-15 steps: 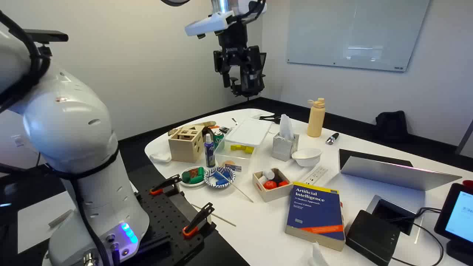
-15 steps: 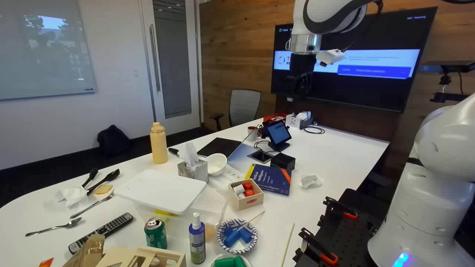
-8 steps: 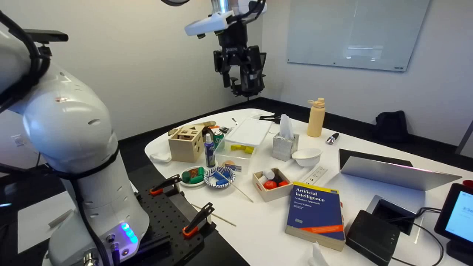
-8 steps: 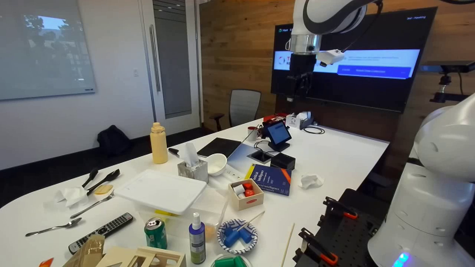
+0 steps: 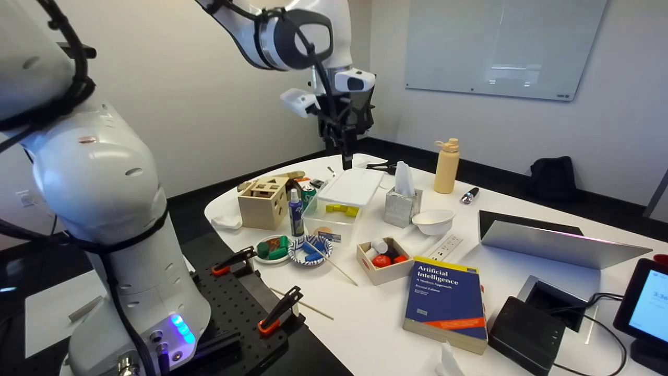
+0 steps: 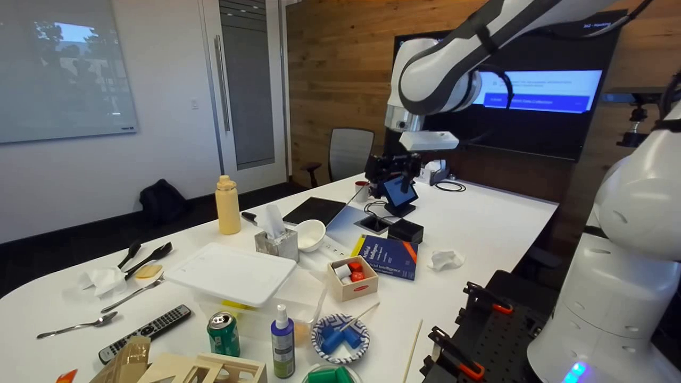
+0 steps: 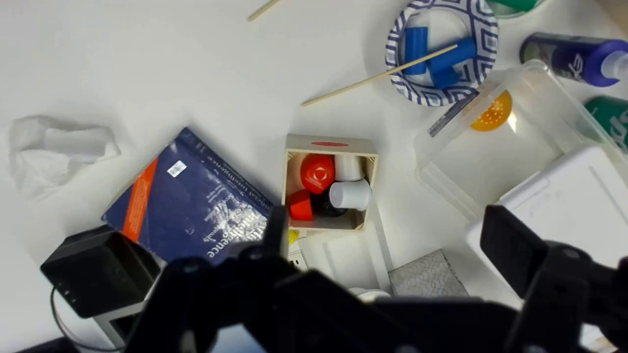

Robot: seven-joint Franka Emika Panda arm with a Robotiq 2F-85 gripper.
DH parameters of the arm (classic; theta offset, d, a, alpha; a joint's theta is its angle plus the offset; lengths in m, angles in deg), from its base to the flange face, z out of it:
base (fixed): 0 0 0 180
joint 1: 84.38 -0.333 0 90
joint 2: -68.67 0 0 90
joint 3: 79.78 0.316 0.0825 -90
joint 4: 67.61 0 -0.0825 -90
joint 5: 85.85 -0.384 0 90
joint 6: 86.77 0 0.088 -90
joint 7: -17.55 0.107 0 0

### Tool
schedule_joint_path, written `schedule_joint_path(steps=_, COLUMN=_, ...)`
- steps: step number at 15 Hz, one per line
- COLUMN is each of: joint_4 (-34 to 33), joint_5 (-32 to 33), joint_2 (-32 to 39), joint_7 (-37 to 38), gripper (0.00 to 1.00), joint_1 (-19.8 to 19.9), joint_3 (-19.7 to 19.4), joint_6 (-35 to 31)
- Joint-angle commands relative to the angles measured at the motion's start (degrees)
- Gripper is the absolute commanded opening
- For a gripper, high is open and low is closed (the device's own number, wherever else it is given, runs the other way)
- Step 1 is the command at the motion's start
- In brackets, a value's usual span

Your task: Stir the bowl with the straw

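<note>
The bowl [image 7: 483, 51] is a small round blue-and-white patterned bowl holding several blue blocks, at the top right of the wrist view. It stands on the table in both exterior views [image 5: 296, 257] [image 6: 362, 325]. The straw is a thin pale stick [image 7: 355, 86] resting across the bowl's rim, one end inside over the blocks and the other sticking out; it shows in both exterior views [image 5: 340, 270] [image 6: 364, 314]. My gripper [image 7: 386, 220] is open and empty, high above the table, with the bowl and straw outside its fingers. It shows in both exterior views [image 5: 339, 154] [image 6: 391, 190].
Near the bowl are a wooden box of red and white pieces [image 5: 383, 277], a spray bottle [image 5: 296, 214], a clear container with white lid [image 5: 352, 187] and a plate of green blocks [image 5: 263, 260]. A second stick [image 5: 308, 305], blue book [image 5: 446, 297] and tissue box [image 5: 403, 206] also lie around.
The arm has come down and outward over the table, and my gripper is lower than before. The bowl, straw and other table objects have not moved.
</note>
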Motion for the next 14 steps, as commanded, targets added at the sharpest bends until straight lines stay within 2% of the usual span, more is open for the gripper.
schedule_joint_path(steps=1, joint_4=-0.5, joint_5=-2.8, joint_2=14.2, joint_7=12.0, gripper=1.00, joint_1=0.4, joint_3=3.6, joint_6=-16.3)
schedule_joint_path(steps=2, joint_4=-0.7, joint_5=-2.2, joint_2=18.4, joint_7=15.9, gripper=1.00, joint_1=0.7, joint_3=4.3, joint_6=-21.4)
schedule_joint_path(steps=4, joint_4=-1.6, joint_5=3.7, joint_2=26.6, joint_7=26.1, gripper=1.00, joint_1=1.5, joint_3=4.0, joint_6=-30.8)
schedule_joint_path(steps=6, joint_4=-3.0, joint_5=9.8, joint_2=34.3, joint_7=35.6, gripper=1.00, joint_1=-0.6, joint_3=-0.8, joint_6=-36.6)
schedule_joint_path(steps=8, joint_4=-5.1, joint_5=12.2, joint_2=40.3, joint_7=43.5, gripper=1.00, joint_1=-5.4, joint_3=-7.1, joint_6=-39.2)
schedule_joint_path(steps=9, joint_4=-5.9, joint_5=5.4, joint_2=42.9, joint_7=41.3, gripper=1.00, joint_1=-9.5, joint_3=-10.3, joint_6=-39.9)
schedule_joint_path(steps=11, joint_4=-7.6, joint_5=-1.9, joint_2=47.4, joint_7=40.4, gripper=1.00, joint_1=-9.3, joint_3=-8.7, joint_6=-39.9)
schedule_joint_path(steps=14, joint_4=-9.6, joint_5=-10.7, joint_2=49.9, joint_7=39.2, gripper=1.00, joint_1=-7.7, joint_3=-4.1, joint_6=-37.9)
